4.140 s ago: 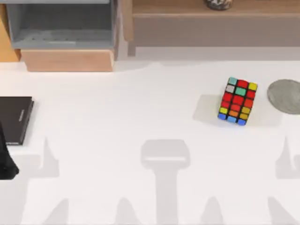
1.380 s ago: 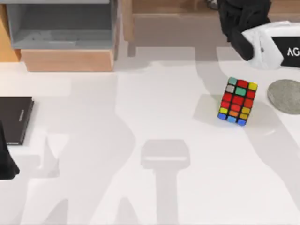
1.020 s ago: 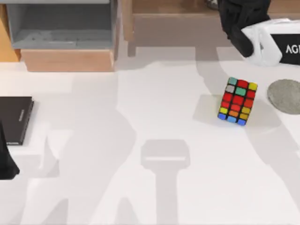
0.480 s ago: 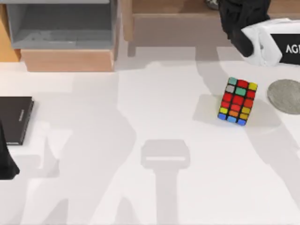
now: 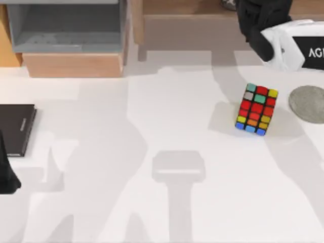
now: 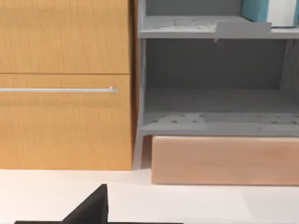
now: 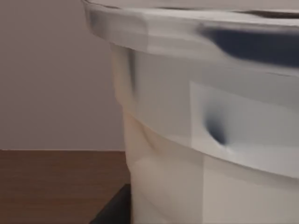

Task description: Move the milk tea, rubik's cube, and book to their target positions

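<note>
The rubik's cube (image 5: 256,109) sits on the white table, right of centre, with no gripper touching it. On the wooden shelf at the back, a sliver of the milk tea (image 5: 229,4) shows beside my right gripper (image 5: 249,16), which reaches over that shelf. The right wrist view has the milk tea (image 7: 187,140) very close, showing its pale wall and white rim. In the left wrist view the book's teal cover (image 6: 256,9) stands on the upper level of the grey shelf unit (image 6: 210,123). My left arm (image 5: 5,172) is parked at the table's left edge.
A flat grey disc (image 5: 308,104) lies right of the cube. A thin black slab (image 5: 15,129) lies at the left edge. The grey shelf unit (image 5: 66,30) on a wooden base (image 5: 73,65) stands back left, beside a wooden cabinet (image 6: 65,84).
My right arm has come in from the right and reached the shelf by the milk tea. Over the last second it has barely shifted. The cube has not moved.
</note>
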Controlling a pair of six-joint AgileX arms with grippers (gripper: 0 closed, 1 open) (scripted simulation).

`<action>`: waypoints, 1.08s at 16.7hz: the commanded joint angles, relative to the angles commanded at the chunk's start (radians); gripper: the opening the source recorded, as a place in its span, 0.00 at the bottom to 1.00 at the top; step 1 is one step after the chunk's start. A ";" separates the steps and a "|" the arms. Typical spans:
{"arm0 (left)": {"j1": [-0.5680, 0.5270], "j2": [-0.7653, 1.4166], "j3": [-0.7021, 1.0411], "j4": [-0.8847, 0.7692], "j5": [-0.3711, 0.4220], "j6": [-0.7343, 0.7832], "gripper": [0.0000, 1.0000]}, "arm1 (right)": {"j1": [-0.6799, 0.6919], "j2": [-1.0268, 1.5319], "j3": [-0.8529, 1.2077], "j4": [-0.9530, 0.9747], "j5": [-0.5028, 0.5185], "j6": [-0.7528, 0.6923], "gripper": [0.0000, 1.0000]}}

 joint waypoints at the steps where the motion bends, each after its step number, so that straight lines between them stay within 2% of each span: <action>1: 0.000 0.000 0.000 0.000 0.000 0.000 1.00 | 0.000 0.000 0.000 0.000 0.000 0.000 0.00; 7: 0.000 0.000 0.000 0.000 0.000 0.000 1.00 | 0.011 -0.017 -0.016 0.006 0.002 0.001 0.00; 14: 0.000 0.000 0.000 0.000 0.000 0.000 1.00 | 0.072 -0.220 -0.312 0.079 0.064 0.003 0.00; 18: 0.000 0.000 0.000 0.000 0.000 0.000 1.00 | 0.084 -0.264 -0.359 0.095 0.077 0.004 0.00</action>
